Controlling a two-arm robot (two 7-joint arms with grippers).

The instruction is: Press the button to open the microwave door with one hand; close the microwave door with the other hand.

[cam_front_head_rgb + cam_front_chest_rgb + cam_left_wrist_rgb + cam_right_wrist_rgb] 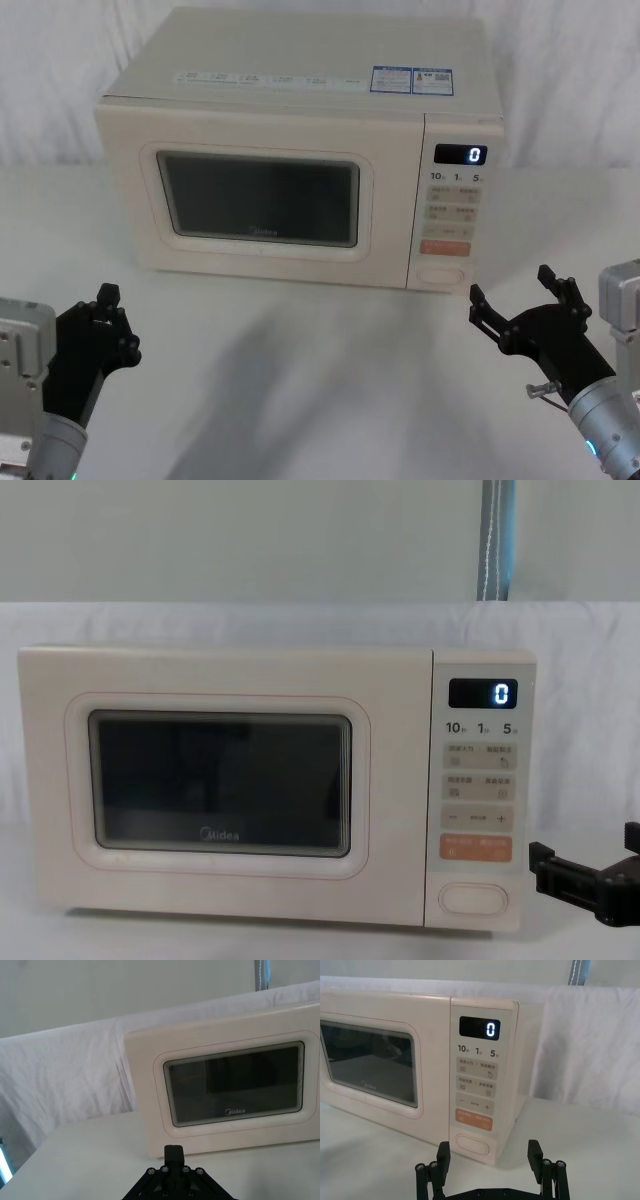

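The cream microwave [300,95] stands mid-table with its door [260,200] closed and "0" on the display. The wide oval button [442,273] is at the bottom of the key panel, below the orange key; it also shows in the right wrist view as the button [473,1143] and in the chest view as the button [470,897]. My right gripper [512,285] hovers open just right of and in front of the button, apart from it, with its fingertips [535,1150] spread. My left gripper [100,315] is low at the front left, shut and empty, facing the door [235,1085].
The white-covered table [300,380] is bare in front of the microwave between the two arms. A white cloth backdrop [580,680] hangs behind, with a grey pole [497,540] at the back right.
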